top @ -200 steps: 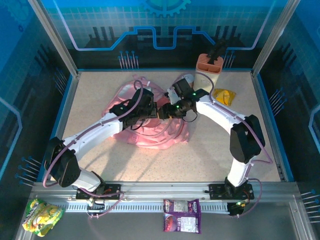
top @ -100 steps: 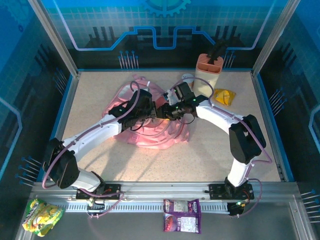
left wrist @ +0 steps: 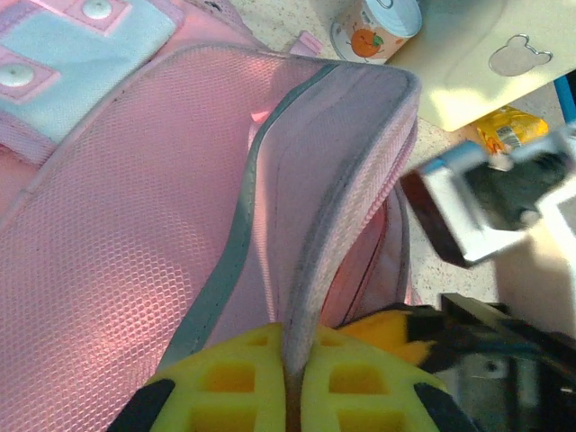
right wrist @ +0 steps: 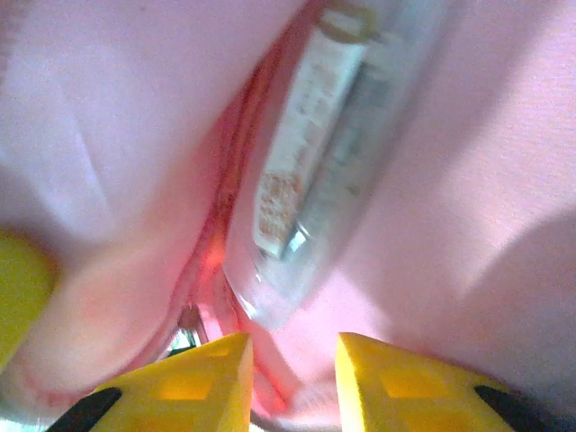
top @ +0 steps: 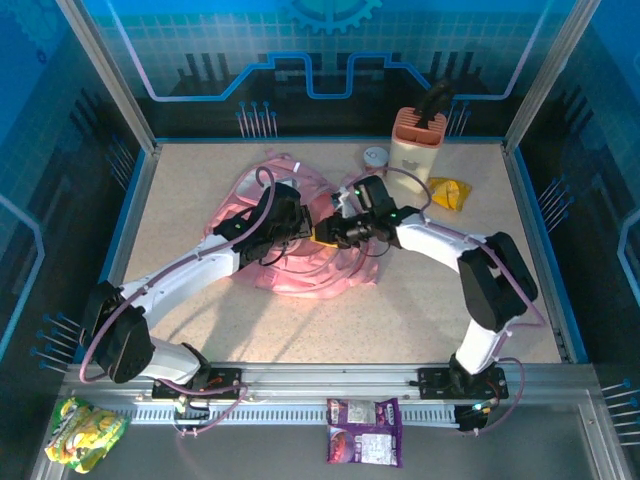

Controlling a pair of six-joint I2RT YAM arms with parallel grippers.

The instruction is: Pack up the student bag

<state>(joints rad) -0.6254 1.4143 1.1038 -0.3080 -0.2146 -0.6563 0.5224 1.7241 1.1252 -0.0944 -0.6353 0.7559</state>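
Since a second before, the right gripper [top: 330, 232] had shifted only slightly at the bag's mouth, leaving a can [top: 375, 155] near the far wall more fully in view. Its fingers had also drawn closer together. The left gripper [top: 300, 225] had barely shifted.

Nearest, beyond the table's near rail, a green packet [top: 75, 430] lay at left and a purple packet [top: 363, 442] in the middle. Mid-table, slightly left of centre, the bag lay slumped between the two arms.

In the left wrist view the left gripper [left wrist: 292, 364] was clamped on the bag [left wrist: 135, 270] at its rim, holding the mouth raised. In the right wrist view the right gripper [right wrist: 292, 373] sat among pink fabric with its fingers a little apart. Whether they pinched any cloth could not be told. Just beyond the fingertips a clear-wrapped item [right wrist: 306, 180] lay inside the bag.

At far right stood a holder [top: 415, 140], with a yellow packet [top: 447, 192] just beside it.

The step in hand looked like reaching into the bag to grasp that item. Next, the right gripper would need to close on the item and draw it out of the mouth without snagging the lining. The left could let go of the rim meanwhile.
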